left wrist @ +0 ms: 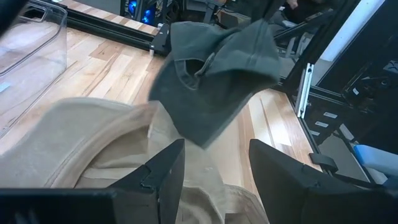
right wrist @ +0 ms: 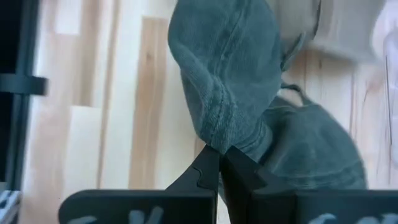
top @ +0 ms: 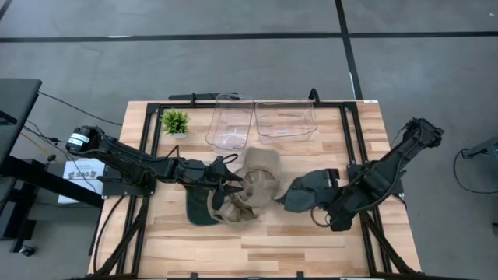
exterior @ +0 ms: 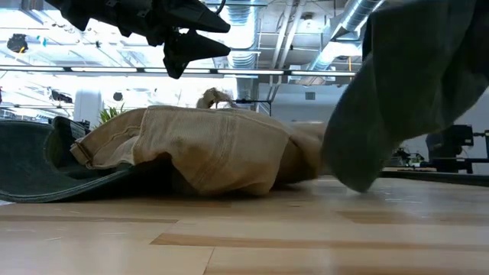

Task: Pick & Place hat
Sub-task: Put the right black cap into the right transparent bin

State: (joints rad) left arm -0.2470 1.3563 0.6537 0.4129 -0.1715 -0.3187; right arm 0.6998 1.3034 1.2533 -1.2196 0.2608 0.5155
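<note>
A dark grey-green hat (top: 299, 193) hangs from my right gripper (top: 319, 194), which is shut on it right of the table's middle; the hat also shows in the left wrist view (left wrist: 217, 74) and in the low view (exterior: 405, 92). Tan hats (top: 257, 187) lie crumpled in a heap at the middle of the table, partly resting on a dark hat (top: 201, 210). My left gripper (left wrist: 214, 168) hovers open above the tan heap (exterior: 206, 145) and touches nothing. My right gripper pinches a bunched fold of the grey-green hat's cloth (right wrist: 233, 134) between its two fingertips. The fingers slant steeply down from above. The hat hangs slack below them, and in the left wrist view it looks lifted clear of the table.
Two clear plastic bins (top: 229, 120) (top: 285, 118) stand side by side at the table's far middle. A small green plant (top: 174, 120) stands at the far left. Bare wood lies along the near edge (top: 257, 249).
</note>
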